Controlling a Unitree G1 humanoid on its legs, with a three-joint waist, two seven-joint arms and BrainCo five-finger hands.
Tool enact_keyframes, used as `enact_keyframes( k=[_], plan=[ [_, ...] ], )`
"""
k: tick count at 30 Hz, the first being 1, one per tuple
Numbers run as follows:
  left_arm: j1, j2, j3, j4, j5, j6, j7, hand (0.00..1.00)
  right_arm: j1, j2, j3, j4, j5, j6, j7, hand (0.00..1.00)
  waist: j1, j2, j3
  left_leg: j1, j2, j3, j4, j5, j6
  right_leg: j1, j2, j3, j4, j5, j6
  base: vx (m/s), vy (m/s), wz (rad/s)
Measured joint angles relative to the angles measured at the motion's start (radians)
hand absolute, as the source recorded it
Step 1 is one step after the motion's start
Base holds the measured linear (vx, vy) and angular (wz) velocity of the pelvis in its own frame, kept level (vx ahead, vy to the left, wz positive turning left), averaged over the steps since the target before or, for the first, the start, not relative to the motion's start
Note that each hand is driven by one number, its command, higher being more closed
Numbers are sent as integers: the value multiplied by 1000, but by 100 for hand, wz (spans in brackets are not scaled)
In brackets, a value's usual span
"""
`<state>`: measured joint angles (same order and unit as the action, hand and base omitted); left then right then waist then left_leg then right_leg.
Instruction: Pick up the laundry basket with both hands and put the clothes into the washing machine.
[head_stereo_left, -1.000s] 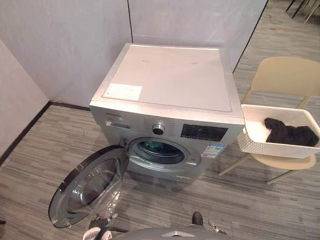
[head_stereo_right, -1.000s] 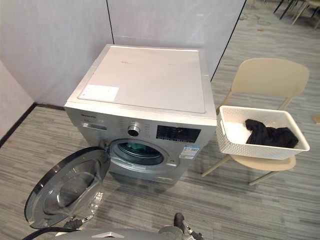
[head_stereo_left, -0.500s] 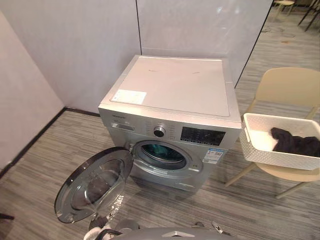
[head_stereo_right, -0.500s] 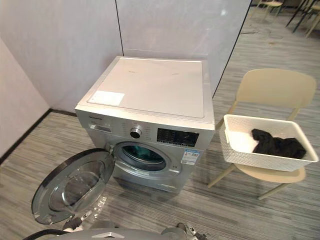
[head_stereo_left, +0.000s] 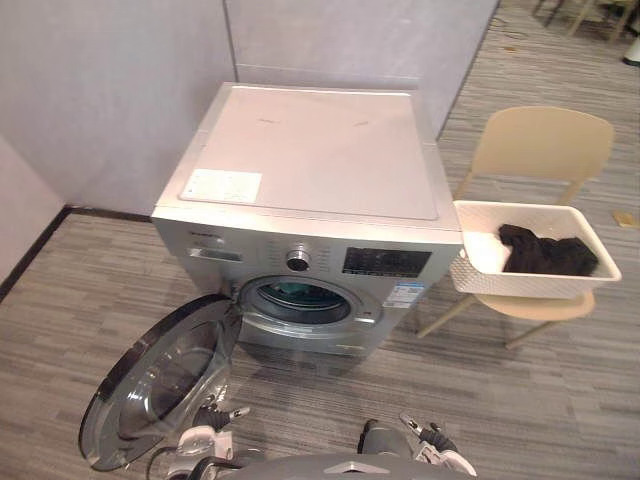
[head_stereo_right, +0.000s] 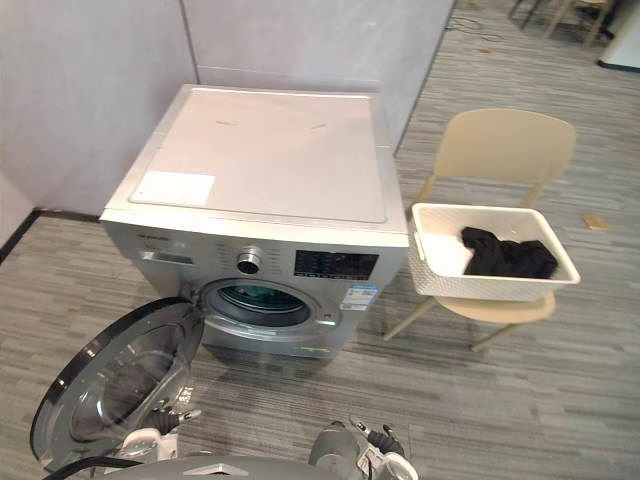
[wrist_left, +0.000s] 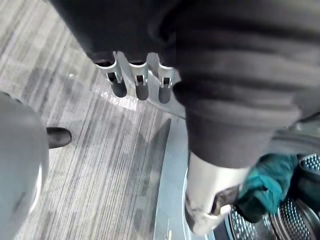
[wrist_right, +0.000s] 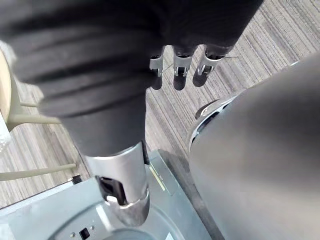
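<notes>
View shifted, one basket (head_stereo_left: 520, 284), one black garment (head_stereo_left: 545, 255), left hand (wrist_left: 136, 86), right hand (wrist_right: 182, 67) relaxed, empty

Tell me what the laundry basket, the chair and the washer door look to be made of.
Laundry basket: white, matte, walls with a woven-look pattern of small holes, probably moulded plastic. Chair: cream, smooth moulded back and seat, likely plastic too. Washer door: glossy dark ring, plastic or tinted glass, around a clear bowl, glass by the look.

no legible text; white label (head_stereo_left: 221, 186) on washing machine (head_stereo_left: 330, 140) top, print unreadable
</notes>
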<state>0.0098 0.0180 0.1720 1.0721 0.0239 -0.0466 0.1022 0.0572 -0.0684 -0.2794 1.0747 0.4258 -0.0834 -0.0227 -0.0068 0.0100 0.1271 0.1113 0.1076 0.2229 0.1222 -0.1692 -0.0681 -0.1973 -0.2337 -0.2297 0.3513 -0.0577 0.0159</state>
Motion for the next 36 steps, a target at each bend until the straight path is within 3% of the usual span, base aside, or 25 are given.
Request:
enact_keyframes(
  k=[1,3,4,5,6,7,8,10,13,14,17,18,19,20,22,23,25,26,27,28,30,33,34,35,36],
  plan=[
    [9,-2,-10,-1,-1,-1,0,0,-4,-7,-12,2,0,3,1,0,-7,-7,2,8,-1,15,-3,4,-6,-19,-55,-63,115,-59,-13,-31,-86,-27],
    [23,13,-29,-1,-1,-4,0,0,4,-15,-33,6,-4,5,0,0,-3,-6,-1,17,12,28,-2,15,-24,-20,-147,-110,228,-94,-2,10,-106,-17],
    [29,18,-30,0,-1,-6,0,0,5,-14,-46,8,-9,5,0,0,-1,-7,-1,17,18,30,-2,18,-31,-17,-171,-111,240,-92,-1,36,-201,-16],
    [43,29,-28,-1,-5,-8,0,0,9,-12,-58,14,-30,7,-1,0,-3,-20,-9,12,26,30,-2,25,-55,-10,-203,-100,220,-43,4,32,-315,-29],
    [41,50,-28,1,-4,-17,-1,0,8,-9,-69,32,-40,13,0,0,3,-41,-19,12,37,29,-1,25,-86,-5,-175,-49,173,-32,121,24,-449,-38],
    [40,48,-29,5,-4,-16,-1,0,6,-8,-72,40,-40,16,0,0,5,-30,-20,11,57,28,-2,29,-95,9,-149,-49,138,-51,150,18,-422,-68],
    [39,32,-29,17,-3,-17,-1,0,5,-24,-78,46,-40,20,1,0,11,4,-18,12,105,27,1,36,-106,44,-82,-59,57,-65,164,14,-401,-74],
    [36,3,-23,42,-2,-17,-4,0,10,-55,-87,69,-40,25,1,0,-3,42,-17,15,163,22,44,58,-116,82,-12,-59,9,-69,148,-4,-347,-50],
    [47,-1,30,29,-14,-20,1,0,49,-57,-83,96,-34,36,1,0,1,23,-25,-19,211,-25,202,137,-116,138,40,-44,-48,-86,108,-81,-260,-20],
    [51,0,45,17,-24,-20,4,0,47,-53,-81,103,-27,36,1,0,4,22,-25,-39,226,-40,247,154,-107,145,59,-36,-68,-81,100,-137,-275,-49],
    [74,-2,105,-30,-76,-23,6,0,43,-51,-87,124,1,33,0,0,14,16,-28,-177,280,-93,459,293,82,187,131,-16,-218,-57,65,-74,-185,-55],
    [82,-14,112,-39,-89,-31,7,0,36,-55,-93,123,1,32,0,0,32,42,-33,-242,332,-96,515,397,127,209,174,-32,-216,-43,35,26,-217,-66],
    [79,24,116,-60,-112,-45,-1,0,37,-34,-100,120,-1,24,-1,0,40,-20,-18,-301,292,-89,631,378,109,215,136,-6,-141,-109,26,143,-298,-53],
    [58,15,121,-59,-111,-48,3,0,31,-46,-107,124,-1,24,-4,0,38,8,3,-318,292,-122,688,315,94,232,162,-20,-151,-101,21,150,-150,-24],
    [68,-5,112,-61,-119,-40,2,0,7,-68,-121,120,-1,21,-5,0,39,31,20,-364,106,-163,738,40,-24,232,178,27,-165,-86,-8,96,-21,-40],
    [70,-3,109,-62,-119,-40,1,0,-1,-64,-127,120,-1,21,-2,0,43,30,20,-369,56,-153,693,4,-36,228,178,36,-170,-83,-13,37,34,-54],
    [86,5,103,-59,-116,-36,-2,0,-20,-50,-125,120,-2,21,2,0,57,42,21,-344,-39,-97,424,-13,-24,213,191,71,-173,-83,-13,43,38,-66],
    [103,-1,102,-56,-105,-33,-5,0,-20,-49,-126,119,-2,21,4,0,65,59,15,-320,-56,-107,294,-6,-31,204,214,90,-173,-85,-9,103,78,-92],
    [120,2,116,-27,-101,-28,-13,0,-24,-33,-128,119,-2,21,8,0,75,61,6,-291,-74,-93,250,-11,29,203,216,140,-187,-86,-3,163,95,-85],
    [136,2,146,-12,-99,-24,-16,0,-31,-24,-124,120,-16,21,21,0,75,39,-7,-282,-108,-114,223,-35,62,197,206,167,-200,-86,3,176,98,-79],
    [141,0,168,9,-98,-16,-20,0,-27,-17,-126,120,-38,21,25,0,83,28,-2,-249,-127,-98,203,-43,78,181,189,190,-123,-111,31,187,100,-56],
    [185,8,180,32,-98,-3,-20,0,-7,-11,-90,89,-38,18,37,0,74,6,-38,-138,-163,-52,112,-46,85,83,133,192,236,-180,101,243,70,-35],
    [190,17,176,38,-97,-2,-21,0,-3,-9,-52,78,-38,16,44,0,58,8,-41,-97,-167,-40,98,-50,91,11,133,201,493,-156,189,281,4,-9],
    [188,22,171,38,-98,-1,-21,0,-3,-6,-43,74,-39,15,48,0,53,1,-41,-83,-167,-37,101,-54,96,-12,133,199,579,-140,209,333,-44,-3],
    [178,33,155,37,-97,-1,-21,0,-3,-1,-38,68,-39,11,58,0,49,-8,-40,-58,-167,-43,109,-62,107,-48,129,181,705,-129,196,289,-77,5]
  ],
)
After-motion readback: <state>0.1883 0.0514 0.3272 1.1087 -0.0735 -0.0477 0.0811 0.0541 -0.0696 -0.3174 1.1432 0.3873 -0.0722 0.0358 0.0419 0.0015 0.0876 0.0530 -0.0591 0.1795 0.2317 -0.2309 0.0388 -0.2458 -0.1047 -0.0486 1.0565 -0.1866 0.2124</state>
